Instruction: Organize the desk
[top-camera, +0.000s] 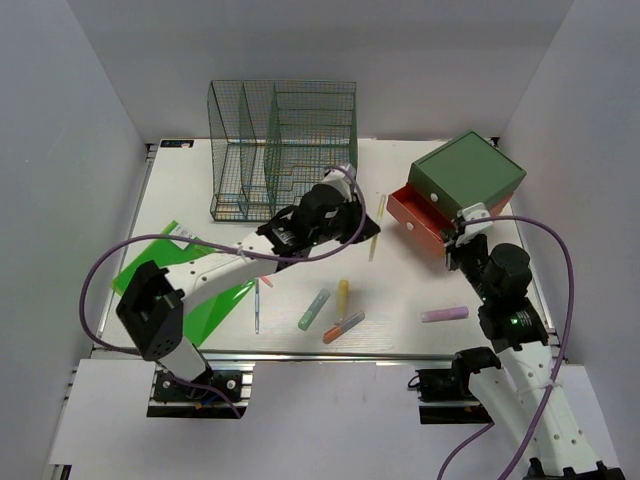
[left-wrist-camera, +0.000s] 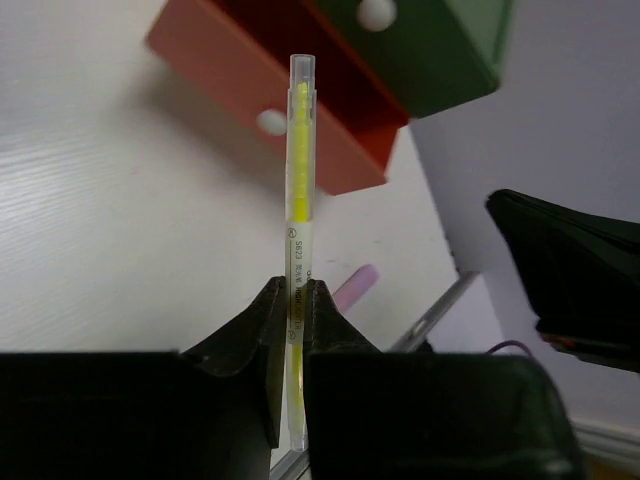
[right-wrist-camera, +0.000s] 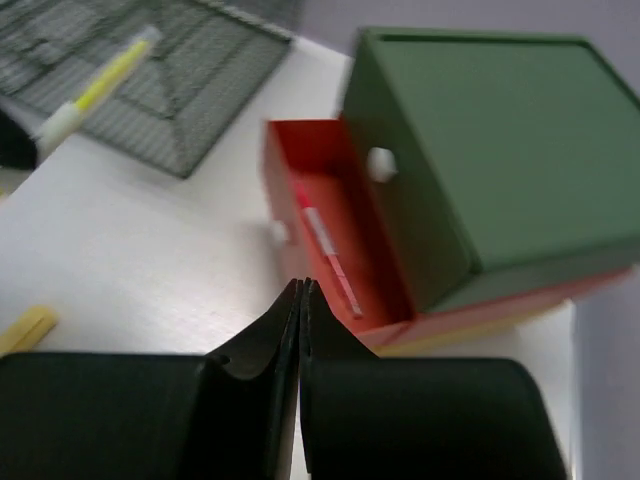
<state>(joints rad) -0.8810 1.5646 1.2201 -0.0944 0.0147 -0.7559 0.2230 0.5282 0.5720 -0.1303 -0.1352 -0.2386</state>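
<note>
Loose markers (top-camera: 343, 297) lie on the white counter (top-camera: 420, 285), nearer than the drawer box (top-camera: 467, 172) and to its left. The right jaws, pressed together and empty, sit just in front of the box's open red drawer (right-wrist-camera: 340, 190). Left of the box, the left jaws pinch a yellow pen (left-wrist-camera: 299, 180). The counter spreads beneath the box, and a wire rack (top-camera: 283, 140) stands at the far side, well to the box's left.

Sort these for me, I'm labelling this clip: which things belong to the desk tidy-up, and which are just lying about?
Job: desk, held yellow pen, green marker, yellow marker, orange marker, pink marker, folder, rack, drawer box.
Lying about: purple cable, wall.
</note>
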